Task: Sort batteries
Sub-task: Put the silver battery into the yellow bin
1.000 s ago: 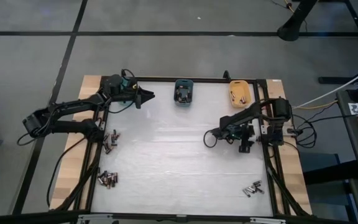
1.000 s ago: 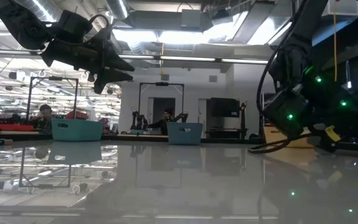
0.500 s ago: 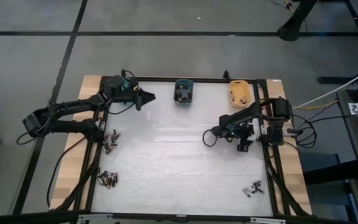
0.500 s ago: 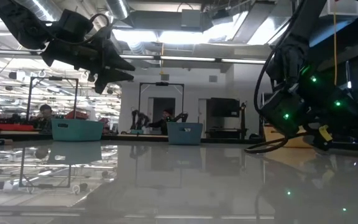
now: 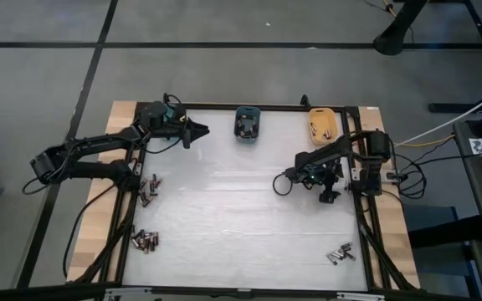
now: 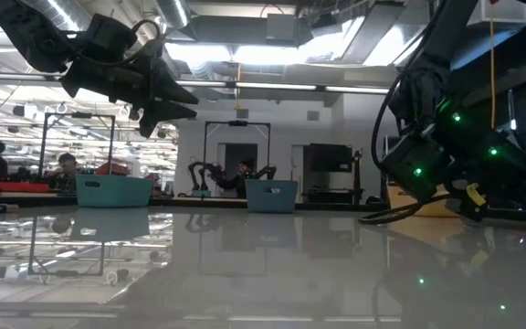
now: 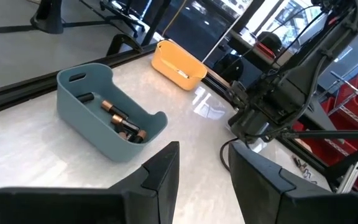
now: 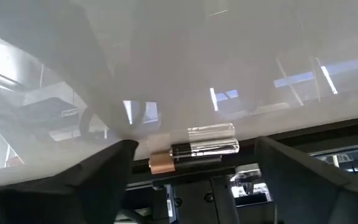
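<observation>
Table (image 5: 224, 226): a white top in a dark frame, both arms reaching in from the sides.
Left arm: it waits near the far left corner, raised off the surface. The left gripper (image 5: 199, 130) points toward the teal bin; its fingers stand a little apart with nothing between them.
Right arm: folded low at the right edge of the table. The right gripper (image 5: 328, 197) is down at the surface, spread wide, gripping nothing.
Teal bin (image 5: 246, 123): at the far edge, mid-table, with a few coppery cells lying inside.
Orange bin (image 5: 322, 123): at the far right corner, also holding some cells.
Battery piles: unsorted batteries (image 5: 147, 191) sit in two clusters along the left edge, and another cluster (image 5: 339, 252) lies near the front right corner.
Single battery (image 8: 194, 150): in the right wrist view one cell lies on the table at the edge, between the wide-spread fingers but untouched.
Risk: I'd judge that the cell sits so close to the rim that a closing finger could nudge it off the table, or roll it away, since it is round and the top looks slick.
</observation>
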You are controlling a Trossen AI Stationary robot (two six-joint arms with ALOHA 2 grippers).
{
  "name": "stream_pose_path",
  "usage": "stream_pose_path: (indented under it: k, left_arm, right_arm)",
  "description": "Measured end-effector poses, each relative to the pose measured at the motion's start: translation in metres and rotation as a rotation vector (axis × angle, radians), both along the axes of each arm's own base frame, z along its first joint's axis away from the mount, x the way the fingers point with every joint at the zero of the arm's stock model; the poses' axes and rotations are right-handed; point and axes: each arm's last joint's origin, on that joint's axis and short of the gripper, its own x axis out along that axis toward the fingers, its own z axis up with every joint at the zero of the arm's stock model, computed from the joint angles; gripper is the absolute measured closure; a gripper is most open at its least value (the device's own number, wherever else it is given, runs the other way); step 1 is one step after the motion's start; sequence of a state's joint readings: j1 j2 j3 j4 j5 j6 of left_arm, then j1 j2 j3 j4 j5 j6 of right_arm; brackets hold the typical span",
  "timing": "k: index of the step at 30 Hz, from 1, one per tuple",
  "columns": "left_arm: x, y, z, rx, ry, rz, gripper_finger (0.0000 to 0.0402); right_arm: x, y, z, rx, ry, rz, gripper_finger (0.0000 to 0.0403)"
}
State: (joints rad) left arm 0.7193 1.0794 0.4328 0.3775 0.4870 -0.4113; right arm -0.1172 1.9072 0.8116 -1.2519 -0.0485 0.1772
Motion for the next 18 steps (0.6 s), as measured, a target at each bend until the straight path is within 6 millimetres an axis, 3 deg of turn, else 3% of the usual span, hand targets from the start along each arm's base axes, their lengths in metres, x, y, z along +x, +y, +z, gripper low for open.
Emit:
stream_pose_path:
  k: [6,18]
  left_arm:
    - [0.000,0.000,0.000,0.001,0.000,0.000,0.0273]
    - [0.000,0.000,0.000,-0.007,-0.002,0.002,0.0273]
  right_arm:
    - [-0.002,-0.012,-0.001,0.105,-0.028,-0.066,0.0023]
    - [-0.014,-0.025,-0.005,0.104,-0.010,-0.088,0.0042]
